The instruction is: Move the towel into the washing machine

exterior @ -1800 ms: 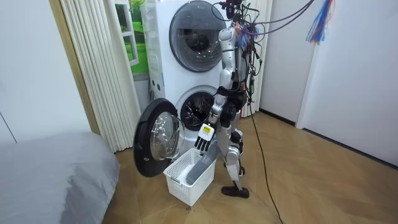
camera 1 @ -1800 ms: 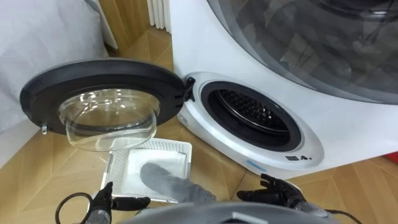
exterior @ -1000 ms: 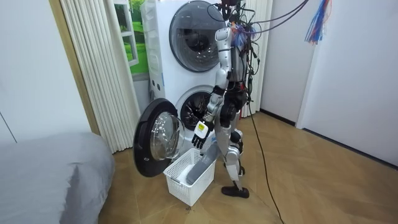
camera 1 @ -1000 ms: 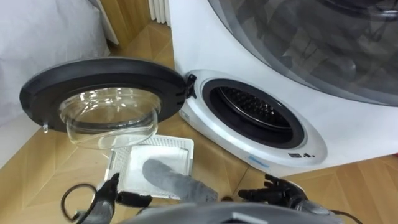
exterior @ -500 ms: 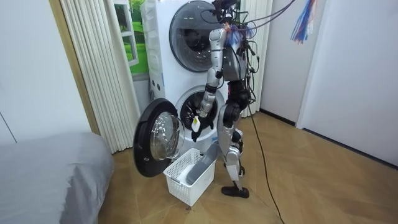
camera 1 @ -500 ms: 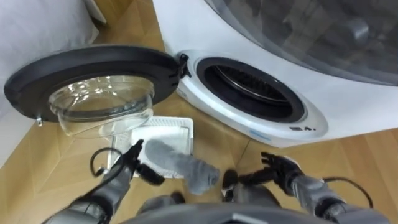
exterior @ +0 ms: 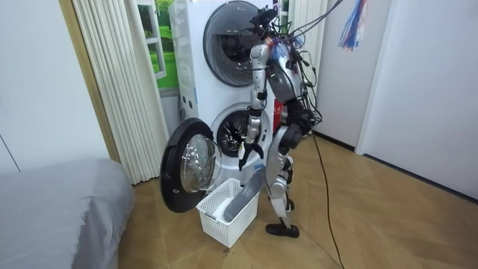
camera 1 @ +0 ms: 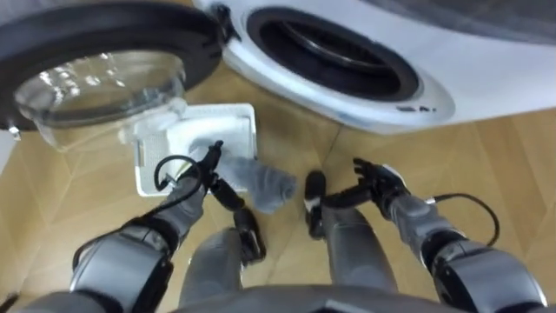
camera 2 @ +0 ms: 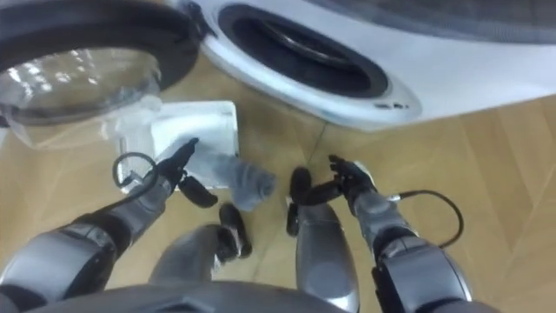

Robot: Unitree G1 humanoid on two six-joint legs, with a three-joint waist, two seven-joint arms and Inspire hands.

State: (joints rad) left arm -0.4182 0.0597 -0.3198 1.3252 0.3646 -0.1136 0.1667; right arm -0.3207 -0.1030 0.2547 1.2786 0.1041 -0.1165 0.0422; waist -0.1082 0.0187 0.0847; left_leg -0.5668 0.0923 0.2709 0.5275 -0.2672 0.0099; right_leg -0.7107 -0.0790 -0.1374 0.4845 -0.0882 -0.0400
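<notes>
Grey towel lay draped over the rim of your white basket; your left hand and right hand were spread, empty. The drum was too dark inside to read.

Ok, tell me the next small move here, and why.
Probably lower the left hand onto the crumpled grey towel and grasp it: it lies over the rim of the white plastic basket, and both that hand and the right hand are open and empty.
</notes>
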